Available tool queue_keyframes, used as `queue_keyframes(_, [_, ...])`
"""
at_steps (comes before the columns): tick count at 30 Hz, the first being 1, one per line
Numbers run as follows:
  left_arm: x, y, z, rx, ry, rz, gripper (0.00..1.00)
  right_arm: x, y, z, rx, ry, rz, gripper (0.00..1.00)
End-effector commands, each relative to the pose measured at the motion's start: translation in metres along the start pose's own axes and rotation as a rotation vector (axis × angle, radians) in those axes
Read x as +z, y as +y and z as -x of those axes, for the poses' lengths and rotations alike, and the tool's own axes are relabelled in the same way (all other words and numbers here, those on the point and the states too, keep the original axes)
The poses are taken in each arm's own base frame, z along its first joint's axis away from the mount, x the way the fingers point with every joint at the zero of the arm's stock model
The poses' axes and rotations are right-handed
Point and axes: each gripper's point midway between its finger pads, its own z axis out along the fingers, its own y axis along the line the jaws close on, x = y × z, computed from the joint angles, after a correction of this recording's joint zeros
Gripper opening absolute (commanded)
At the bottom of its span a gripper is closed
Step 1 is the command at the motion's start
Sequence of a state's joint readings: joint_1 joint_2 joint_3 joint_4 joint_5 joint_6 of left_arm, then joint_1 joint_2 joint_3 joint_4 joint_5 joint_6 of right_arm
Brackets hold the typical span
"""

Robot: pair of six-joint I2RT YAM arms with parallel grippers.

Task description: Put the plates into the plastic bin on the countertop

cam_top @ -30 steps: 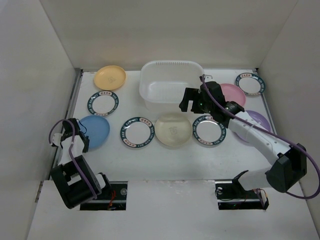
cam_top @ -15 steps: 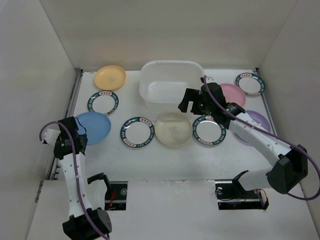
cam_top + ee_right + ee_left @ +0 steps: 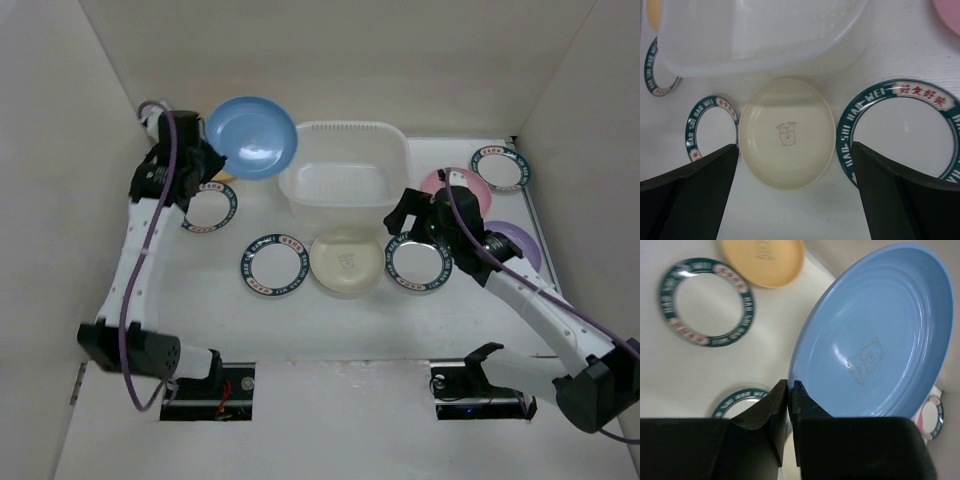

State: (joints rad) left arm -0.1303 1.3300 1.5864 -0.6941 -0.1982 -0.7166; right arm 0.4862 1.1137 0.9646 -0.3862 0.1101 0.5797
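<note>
Round blue plate (image 3: 251, 137), rim pinched in the left gripper (image 3: 789, 386), hangs upper left beside the translucent white plastic bin (image 3: 345, 150); centre it overhead before releasing. Right gripper (image 3: 794, 147) gapes empty.

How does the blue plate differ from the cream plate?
The blue plate is pinched by its rim in the left gripper, off the countertop; the cream plate lies free on it. The blue plate is tilted; the cream plate lies flat. Both are round, plain-coloured, with a small printed figure in the middle.
</note>
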Motion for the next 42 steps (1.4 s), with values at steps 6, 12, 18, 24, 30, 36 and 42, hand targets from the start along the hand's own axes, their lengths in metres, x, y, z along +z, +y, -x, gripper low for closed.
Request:
queue_keyframes(6, [0.070, -0.133, -0.040, 0.221, 0.157, -0.333, 0.02, -0.040, -0.065, 0.035, 0.034, -0.172, -0.218, 1.00])
queue_keyframes(12, [0.124, -0.180, -0.074, 0.296, 0.224, -0.436, 0.02, -0.067, -0.089, 0.042, 0.099, -0.227, -0.262, 1.00])
queue_keyframes(18, [0.173, -0.195, -0.123, 0.399, 0.305, -0.476, 0.03, -0.092, -0.121, 0.035, 0.149, -0.237, -0.378, 1.00])
queue_keyframes(24, [0.206, -0.192, -0.183, 0.490, 0.397, -0.496, 0.04, -0.109, -0.147, 0.030, 0.204, -0.253, -0.464, 1.00])
queue_keyframes(30, [0.222, -0.180, -0.224, 0.558, 0.463, -0.485, 0.05, -0.110, -0.157, 0.028, 0.234, -0.246, -0.485, 1.00])
queue_keyframes(36, [0.236, -0.164, -0.244, 0.586, 0.484, -0.441, 0.14, -0.106, -0.169, 0.021, 0.289, -0.223, -0.537, 1.00])
queue_keyframes(42, [0.215, -0.175, -0.208, 0.599, 0.409, -0.449, 0.67, -0.105, -0.201, 0.004, 0.380, -0.135, -0.664, 1.00])
